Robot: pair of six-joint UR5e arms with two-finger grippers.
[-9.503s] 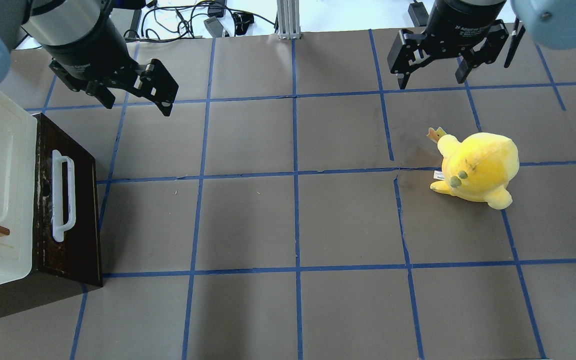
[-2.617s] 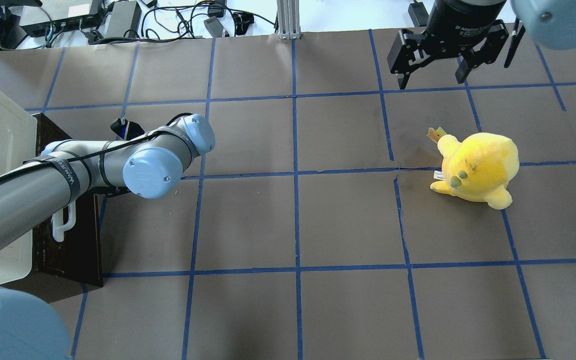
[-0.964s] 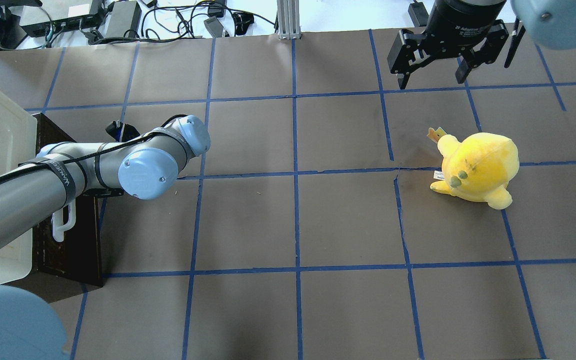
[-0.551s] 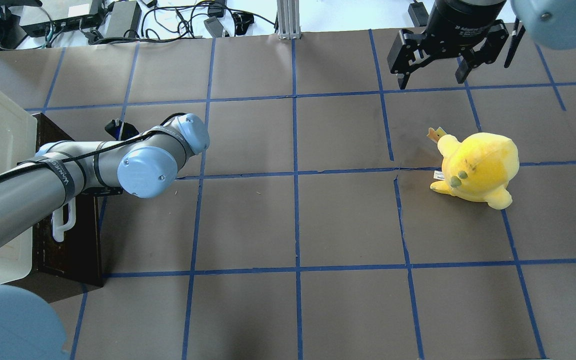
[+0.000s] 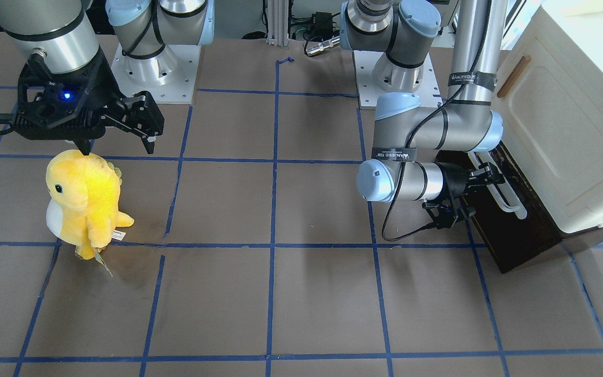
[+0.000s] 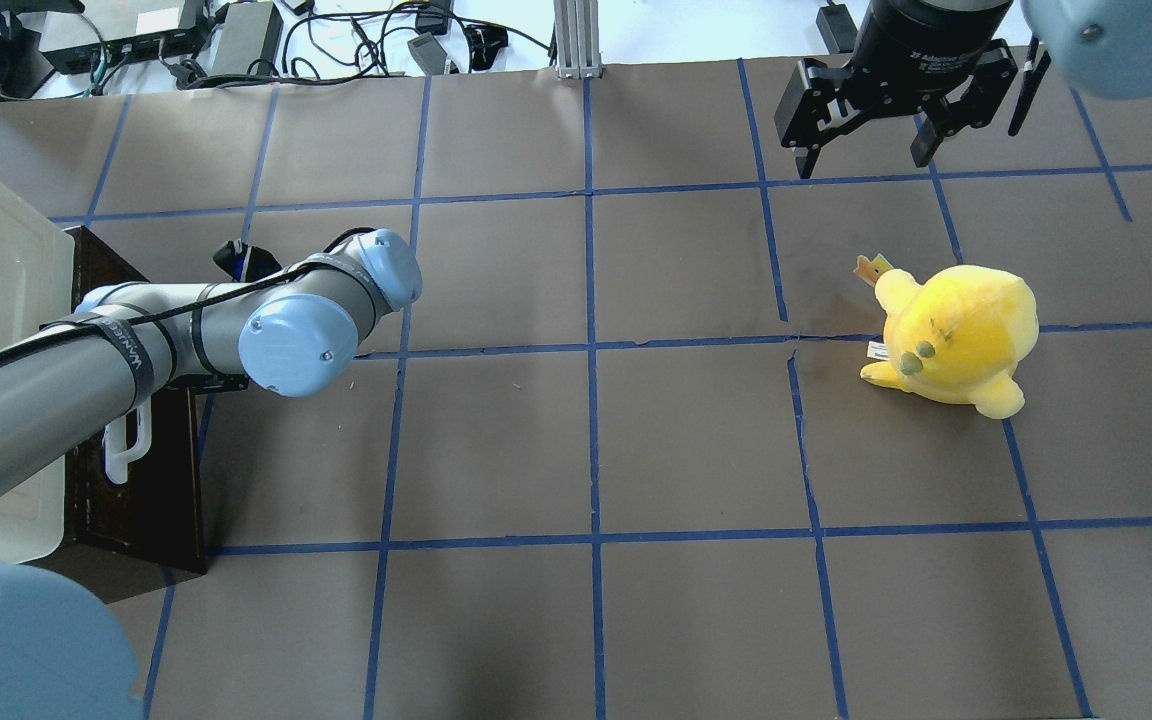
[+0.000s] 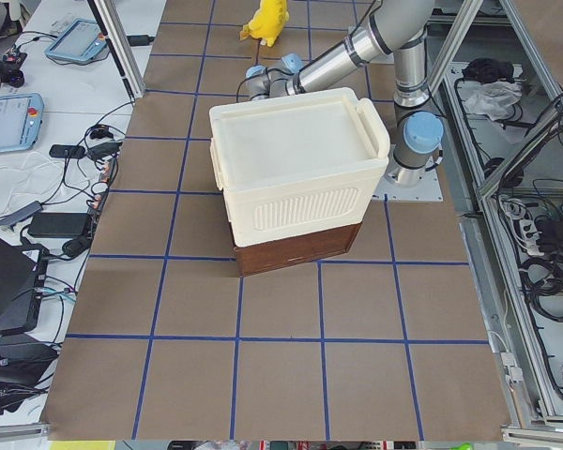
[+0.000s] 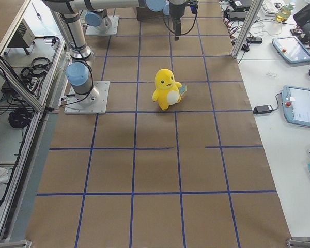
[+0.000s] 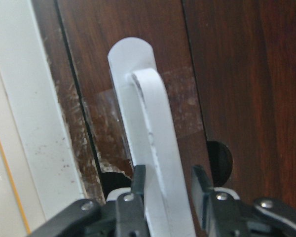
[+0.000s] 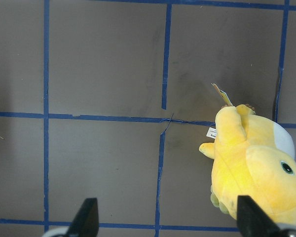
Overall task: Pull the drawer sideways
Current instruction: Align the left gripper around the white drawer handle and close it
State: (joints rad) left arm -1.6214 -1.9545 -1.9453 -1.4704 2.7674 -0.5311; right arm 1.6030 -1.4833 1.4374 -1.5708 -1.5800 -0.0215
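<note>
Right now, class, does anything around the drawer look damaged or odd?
Yes. The drawer front is scuffed pale and chipped along its edge beside the white handle that the left gripper straddles. The table paper is also torn near the yellow plush.

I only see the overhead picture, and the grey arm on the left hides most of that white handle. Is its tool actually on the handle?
Observer: Yes. The left wrist camera shows the left tool with one finger on each side of the white handle. I cannot tell whether it is squeezing.
Operator: What is the wood around the handle like?
Observer: Up close, the drawer front is scuffed pale beside the handle's foot.
Operator: And what does the toy look like from the side?
Observer: In the right-end camera, the yellow toy stands upright with a white belly, facing that camera.
</note>
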